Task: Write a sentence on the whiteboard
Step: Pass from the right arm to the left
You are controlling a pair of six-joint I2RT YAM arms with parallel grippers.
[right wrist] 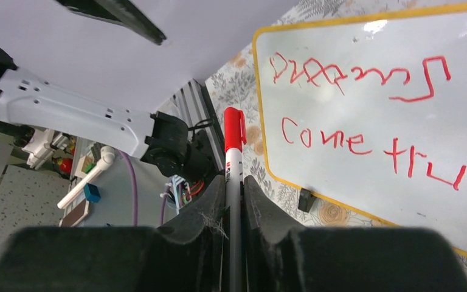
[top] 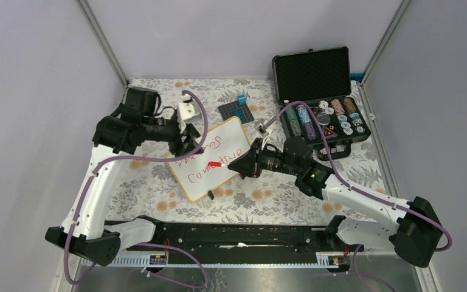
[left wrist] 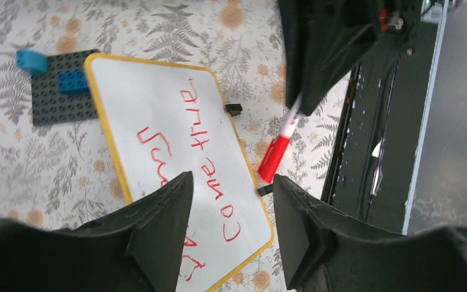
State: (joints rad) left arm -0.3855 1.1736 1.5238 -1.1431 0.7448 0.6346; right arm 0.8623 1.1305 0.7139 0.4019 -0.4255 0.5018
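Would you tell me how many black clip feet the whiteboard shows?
2, both on one long edge of the whiteboard: one clip foot toward the 'true' end, the other toward the 'Come' end. More could be hidden.

- For the left arm [top: 91, 182]: rises from its base at the near edge, leans out to the left, then bends inward at the elbow.
- At its wrist [top: 158, 131]: roughly level, pointing toward the centre.
- At the left gripper [left wrist: 231, 182]: spread wide, fingers [left wrist: 164, 219] well apart, gripping nothing.
- For the right arm [top: 365, 201]: runs low from its base at the near right, reaching inward to the left.
- At the right gripper [right wrist: 234, 182]: closed tight on a marker [right wrist: 234, 131], fingers pressed to either side of the barrel, red capped end sticking out past the tips.
- Between the two grippers: turned toward each other, near but apart.
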